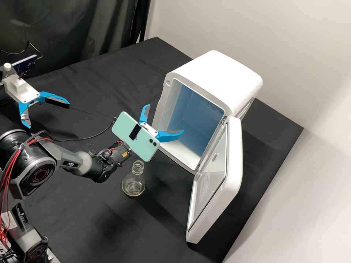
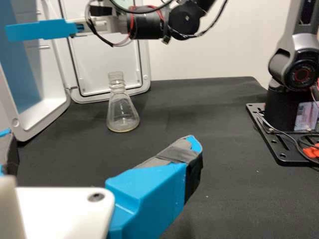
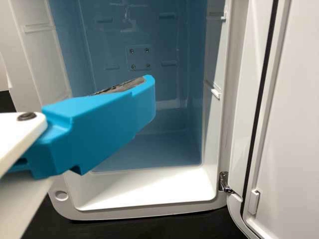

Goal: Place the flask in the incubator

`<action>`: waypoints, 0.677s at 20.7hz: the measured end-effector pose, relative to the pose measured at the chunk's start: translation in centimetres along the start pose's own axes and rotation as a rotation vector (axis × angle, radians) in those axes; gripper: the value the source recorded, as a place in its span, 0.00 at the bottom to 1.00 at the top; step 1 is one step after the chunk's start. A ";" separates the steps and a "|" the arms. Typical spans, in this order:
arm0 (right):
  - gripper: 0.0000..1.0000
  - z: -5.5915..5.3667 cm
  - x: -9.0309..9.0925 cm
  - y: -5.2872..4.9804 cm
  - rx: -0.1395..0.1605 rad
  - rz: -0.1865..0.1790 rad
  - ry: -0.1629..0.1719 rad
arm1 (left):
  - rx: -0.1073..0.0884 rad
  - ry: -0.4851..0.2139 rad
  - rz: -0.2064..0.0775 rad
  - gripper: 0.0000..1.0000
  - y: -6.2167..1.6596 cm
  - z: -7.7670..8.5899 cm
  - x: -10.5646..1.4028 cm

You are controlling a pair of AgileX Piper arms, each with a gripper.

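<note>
No lettering can be read with certainty. A small white marking is borne on the right arm's forearm link [image 1: 69,164], and fine print is set around a red joint cap [image 1: 37,174]. Both are too small to be made out.

Both grippers stand open, well apart from each other.
The right gripper [image 1: 160,124] has its two blue fingers [image 3: 99,124] spread wide, and behind the fingers its dark forearm [image 1: 86,164] stretches out almost level. The left gripper [image 1: 41,109] is spread too, its taped finger [image 2: 159,179] splayed far from the other, with the white body [image 1: 18,87] just behind them.
</note>
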 end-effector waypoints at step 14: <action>1.00 0.2 -1.4 -0.2 0.003 0.024 0.025 | -0.021 0.036 -0.005 1.00 -0.17 -0.7 -0.2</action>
